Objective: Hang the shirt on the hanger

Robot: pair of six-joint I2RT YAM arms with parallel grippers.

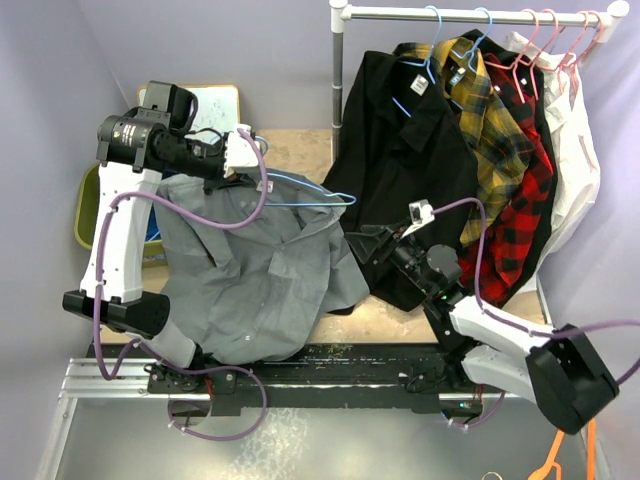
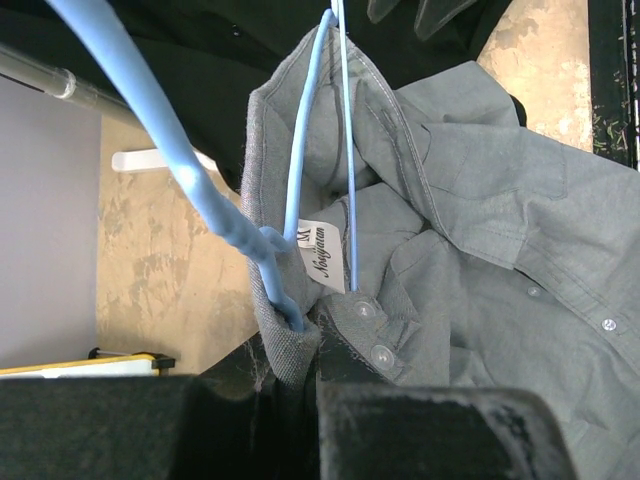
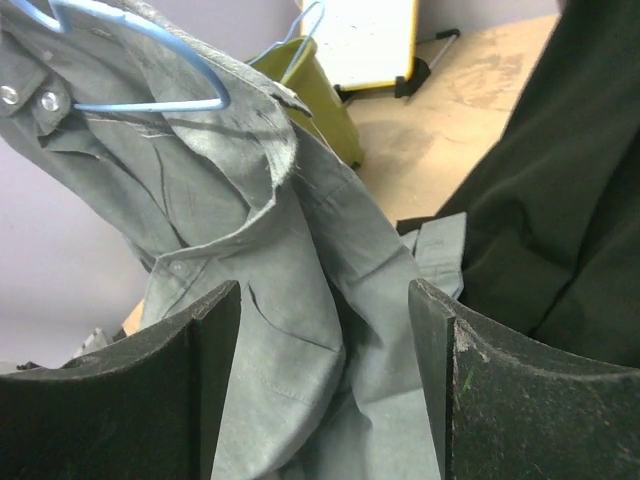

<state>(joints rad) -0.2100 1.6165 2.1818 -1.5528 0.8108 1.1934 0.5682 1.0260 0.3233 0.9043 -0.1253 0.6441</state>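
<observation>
Rail [image 1: 330,362]: black, along the near edge of the table [image 1: 300,148], under both arm bases.
Right claw [image 3: 322,300]: fingers spread wide, gripping nothing; grey cloth lies just beyond the gap and a black shirt [image 3: 560,200] is to its right.
Shirt [image 1: 255,270]: grey, hung by its collar from the left claw, body sagging down to the rail.
Left claw [image 2: 290,385]: pinched together on the collar, just beside two white buttons [image 2: 365,310] and the neck label [image 2: 322,255].
Hanger [image 1: 305,188]: light blue; one arm runs inside the collar down to the pinch, and the rest sticks out rightward above the shirt.
Bin [image 1: 85,205]: green, left of the shirt.
Rack [image 1: 470,13]: far right, carrying black, plaid and white garments.
</observation>
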